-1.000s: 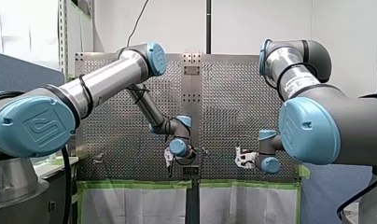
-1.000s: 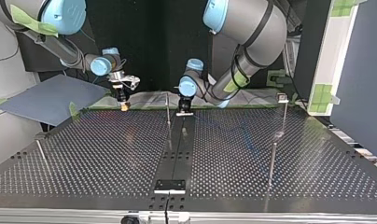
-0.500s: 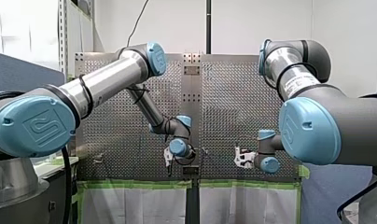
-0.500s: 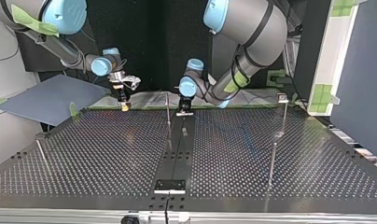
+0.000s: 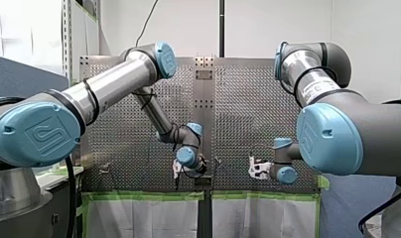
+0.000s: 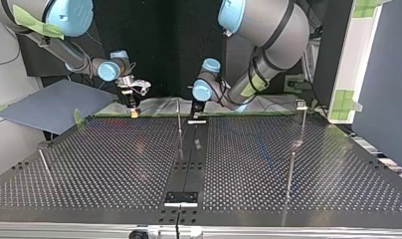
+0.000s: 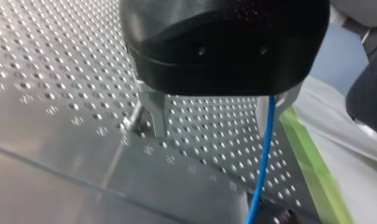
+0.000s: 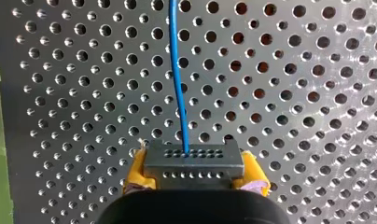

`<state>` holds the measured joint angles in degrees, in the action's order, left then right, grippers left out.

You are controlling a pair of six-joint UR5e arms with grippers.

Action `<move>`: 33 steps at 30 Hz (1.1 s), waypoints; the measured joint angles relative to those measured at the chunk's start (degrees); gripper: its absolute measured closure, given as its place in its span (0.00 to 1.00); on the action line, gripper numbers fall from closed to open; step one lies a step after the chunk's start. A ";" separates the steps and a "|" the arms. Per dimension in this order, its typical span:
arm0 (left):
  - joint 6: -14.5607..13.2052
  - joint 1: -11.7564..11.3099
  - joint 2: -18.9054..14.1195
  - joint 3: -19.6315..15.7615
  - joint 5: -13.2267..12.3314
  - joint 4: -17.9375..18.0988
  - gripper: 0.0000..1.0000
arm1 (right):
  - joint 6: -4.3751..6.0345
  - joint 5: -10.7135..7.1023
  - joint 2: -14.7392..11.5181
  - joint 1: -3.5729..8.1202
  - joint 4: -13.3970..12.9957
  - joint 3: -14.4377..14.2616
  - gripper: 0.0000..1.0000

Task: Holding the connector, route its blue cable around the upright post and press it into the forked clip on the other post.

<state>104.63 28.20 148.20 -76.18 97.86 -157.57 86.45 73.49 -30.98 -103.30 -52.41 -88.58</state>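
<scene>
In the right wrist view my right gripper [image 8: 193, 179] is shut on the dark grey connector [image 8: 193, 161], held between its yellow pads [image 8: 133, 175]. The blue cable [image 8: 177, 74] runs from the connector straight ahead over the perforated plate. In the left wrist view my left gripper [image 7: 214, 116] is open, its metal fingers [image 7: 154, 112] wide apart. The blue cable [image 7: 263, 158] hangs loose close to one finger. A thin upright post [image 6: 179, 117] stands beside my left gripper [image 6: 196, 117] in the top view. Another post carries a small clip [image 6: 301, 104] at that view's right.
Green tape [image 7: 312, 163] lines the plate's edge near my left gripper. A third post [image 6: 290, 174] stands toward the top view's right front, and a short rod [image 6: 44, 160] leans at its left. A grey sheet [image 6: 50, 104] lies beyond the table's left corner.
My left gripper's fingers have spread apart, and it has shifted slightly left in the front view. My right gripper has stayed almost in place with the connector.
</scene>
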 joint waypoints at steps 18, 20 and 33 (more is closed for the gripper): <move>0.55 0.23 -4.11 -8.59 -9.20 4.26 0.07 | -0.37 0.08 0.06 -0.17 0.96 -0.02 1.00; 0.56 0.18 -4.13 -9.04 -10.16 4.27 0.07 | -0.38 0.10 0.06 -0.18 0.97 -0.03 1.00; 0.40 -0.09 -4.19 -9.85 -14.26 5.99 0.07 | -0.35 0.09 0.06 -0.23 0.92 0.00 1.00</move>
<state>105.02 28.10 144.01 -86.03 83.60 -151.58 86.10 73.57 -30.91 -103.53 -51.48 -88.57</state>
